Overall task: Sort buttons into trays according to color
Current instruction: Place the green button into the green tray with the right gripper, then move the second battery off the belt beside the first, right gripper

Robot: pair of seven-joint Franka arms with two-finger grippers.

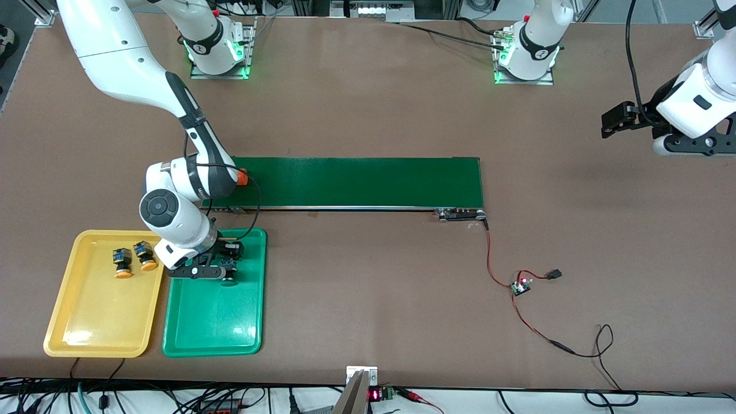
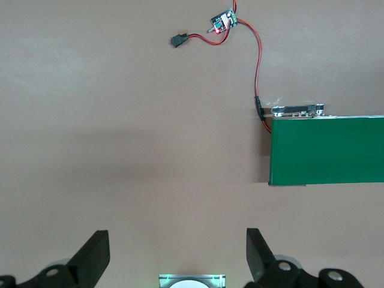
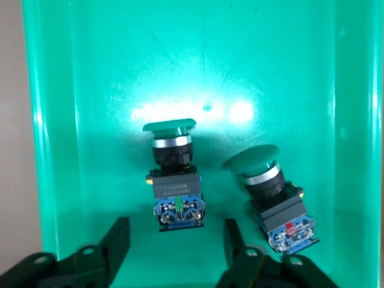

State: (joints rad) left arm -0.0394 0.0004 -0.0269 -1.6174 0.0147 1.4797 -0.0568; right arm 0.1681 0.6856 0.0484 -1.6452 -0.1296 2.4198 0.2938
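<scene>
Two green-capped buttons lie on their sides in the green tray, shown in the right wrist view. My right gripper hangs open and empty just above them, over the tray's end next to the belt. In the front view it hides all of them except one green cap and part of that button's body. Two orange-capped buttons lie in the yellow tray. My left gripper waits open and empty over bare table at the left arm's end.
A long dark-green conveyor belt lies across the table's middle, farther from the front camera than the trays. An orange object sits at its right-arm end, partly hidden. A small circuit board with red wires lies near its other end.
</scene>
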